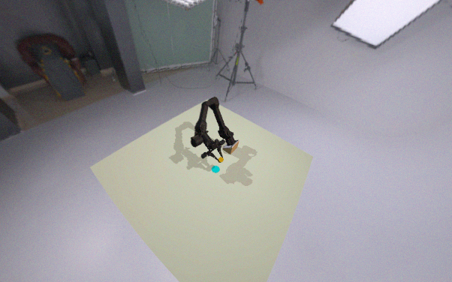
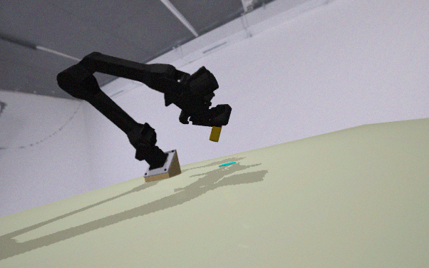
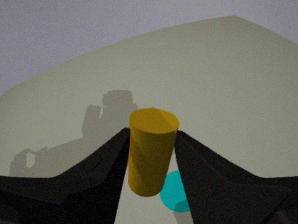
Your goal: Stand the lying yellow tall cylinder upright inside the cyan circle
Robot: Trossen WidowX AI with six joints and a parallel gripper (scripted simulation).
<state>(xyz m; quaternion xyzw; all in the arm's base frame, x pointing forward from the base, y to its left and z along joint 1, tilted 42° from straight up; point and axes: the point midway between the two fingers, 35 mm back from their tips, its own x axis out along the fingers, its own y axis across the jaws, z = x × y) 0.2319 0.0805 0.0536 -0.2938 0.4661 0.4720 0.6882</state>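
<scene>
Above the pale mat (image 2: 297,199), jaws clamp the yellow cylinder (image 2: 215,133) near-upright over the cyan circle (image 2: 227,164).

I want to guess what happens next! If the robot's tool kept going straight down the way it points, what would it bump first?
Probably the pale mat, near the cyan circle. The tool grips the yellow cylinder, whose lower end would land first; nothing else lies below. Whether inside the circle is unclear.
</scene>
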